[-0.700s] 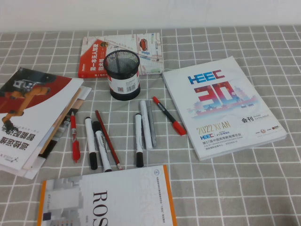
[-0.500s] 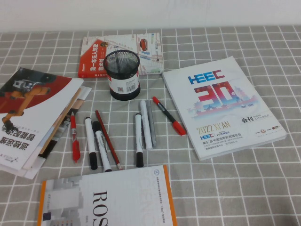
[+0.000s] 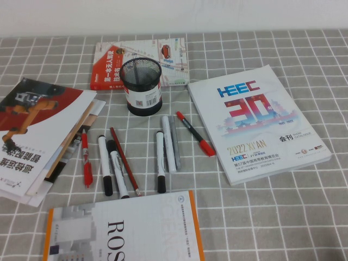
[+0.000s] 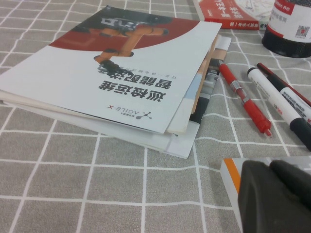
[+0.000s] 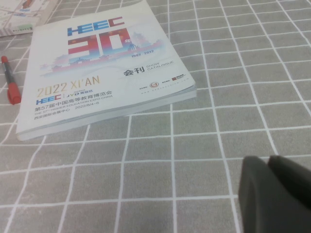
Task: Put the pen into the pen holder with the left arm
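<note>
Pen (image 3: 86, 157), the short thick red one, lies flat on the counter (image 3: 283, 217) at the left end of the row of writing tools, just beside the fanned stack of brochures (image 3: 38, 136) and well short of the pen holder (image 3: 141, 87). Comparing the high view with the two shots before it, I find nothing moved: same pen angle, same markers, same books, no arm in sight from above. So no progress to log; the task reads as not yet started. Left wrist view shows the pen (image 4: 244, 98) ahead, tip pointing toward the camera, with a white marker (image 4: 279, 104) next to it and the holder's base at the far edge. Left gripper (image 4: 272, 194) shows only as a dark blurred mass low in its own view, hovering near the corner of the orange-edged book (image 3: 125, 234); the jaws look pressed together, no gap visible. Right gripper (image 5: 277, 194) sits likewise low over bare cloth, near the white HEEC catalogue (image 5: 97, 63), jaws seemingly together, holding nothing; I judge it parked. Next step, in my estimate: spread the left jaws, reach forward, and take the pen across its barrel. Caution: brochure edge and neighbouring marker crowd the pen on either side.
</note>
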Controlling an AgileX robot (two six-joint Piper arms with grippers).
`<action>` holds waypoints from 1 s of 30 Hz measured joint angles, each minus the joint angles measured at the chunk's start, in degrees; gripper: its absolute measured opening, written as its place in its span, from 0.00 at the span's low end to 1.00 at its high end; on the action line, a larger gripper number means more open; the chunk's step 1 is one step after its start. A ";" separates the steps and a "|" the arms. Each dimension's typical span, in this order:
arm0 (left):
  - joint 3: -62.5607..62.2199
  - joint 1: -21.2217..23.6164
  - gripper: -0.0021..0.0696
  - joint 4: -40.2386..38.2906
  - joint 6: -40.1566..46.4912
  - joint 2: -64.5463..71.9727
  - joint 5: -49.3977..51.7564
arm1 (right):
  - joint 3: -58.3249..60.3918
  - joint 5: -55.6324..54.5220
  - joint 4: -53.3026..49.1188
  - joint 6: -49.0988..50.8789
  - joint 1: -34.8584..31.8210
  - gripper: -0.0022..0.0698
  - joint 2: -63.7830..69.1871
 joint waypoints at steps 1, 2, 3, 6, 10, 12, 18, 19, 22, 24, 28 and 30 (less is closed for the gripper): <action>0.00 0.00 0.03 0.00 0.00 0.00 0.00 | 0.00 0.00 0.00 0.00 0.00 0.01 0.00; 0.00 0.00 0.03 0.00 0.00 0.00 0.00 | 0.00 0.00 0.00 0.00 0.00 0.01 0.00; 0.00 0.00 0.03 0.00 0.00 0.00 0.00 | 0.00 0.00 0.00 0.00 0.00 0.01 0.00; 0.00 0.00 0.03 0.00 0.00 0.00 0.00 | 0.00 0.00 0.00 0.00 0.00 0.01 0.00; 0.00 0.00 0.03 0.00 0.00 0.00 0.00 | 0.00 0.00 0.00 0.00 0.00 0.01 0.00; 0.00 0.00 0.03 0.00 0.00 0.00 0.00 | 0.00 0.00 0.00 0.00 0.00 0.01 0.00; 0.00 0.00 0.03 -2.24 -1.76 0.00 -4.41 | 0.00 0.00 0.00 0.00 0.00 0.01 0.00; 0.00 0.00 0.03 -3.59 -2.47 0.00 -6.42 | 0.00 0.00 0.00 0.00 0.00 0.01 0.00; 0.00 0.00 0.03 -5.66 -5.25 0.00 -12.81 | 0.00 0.00 0.00 0.00 0.00 0.01 0.00; 0.00 0.00 0.03 -6.58 -7.91 0.00 -16.85 | 0.00 0.00 0.00 0.00 0.00 0.01 0.00; 0.00 0.00 0.03 -7.18 -12.60 0.00 -22.09 | 0.00 0.00 0.00 0.00 0.00 0.01 0.00; 0.00 0.00 0.03 -7.30 -13.12 0.00 -23.18 | 0.00 0.00 0.00 0.00 0.00 0.01 0.00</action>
